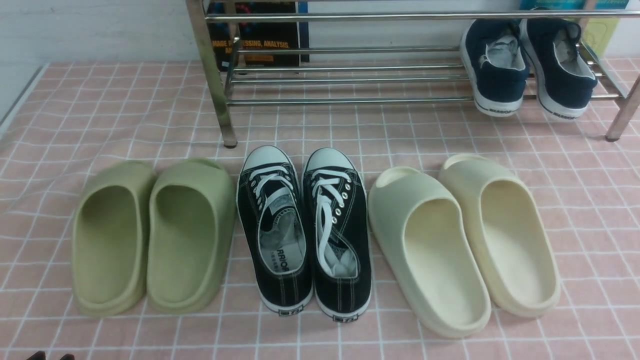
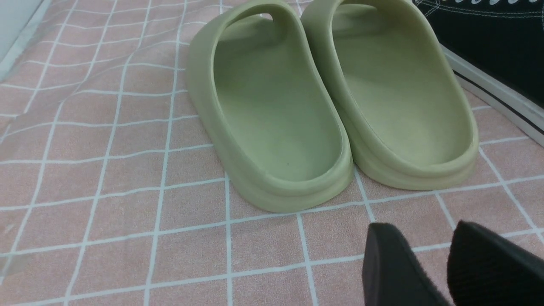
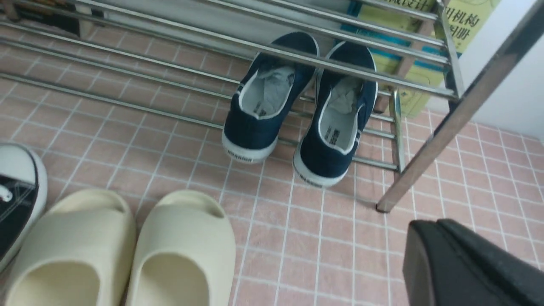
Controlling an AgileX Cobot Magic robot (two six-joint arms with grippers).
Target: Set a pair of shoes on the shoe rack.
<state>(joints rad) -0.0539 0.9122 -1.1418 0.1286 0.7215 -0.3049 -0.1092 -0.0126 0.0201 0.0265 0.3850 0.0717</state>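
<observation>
Both navy shoes (image 1: 530, 65) sit toes-in on the chrome rack (image 1: 350, 80), so the right pincer (image 3: 467, 263) hangs closed and empty, the left pincer (image 2: 450, 263) slightly parted.

Front view, top edge: shoe rack (image 1: 345, 80) cropped; book (image 1: 260, 45) title partly hidden behind its bars.

Front view high over the floor facing the shoe rack (image 1: 340, 75), left wrist view close on green slippers (image 2: 331, 102), right wrist view sharing rack and navy shoes (image 3: 297, 110)
</observation>
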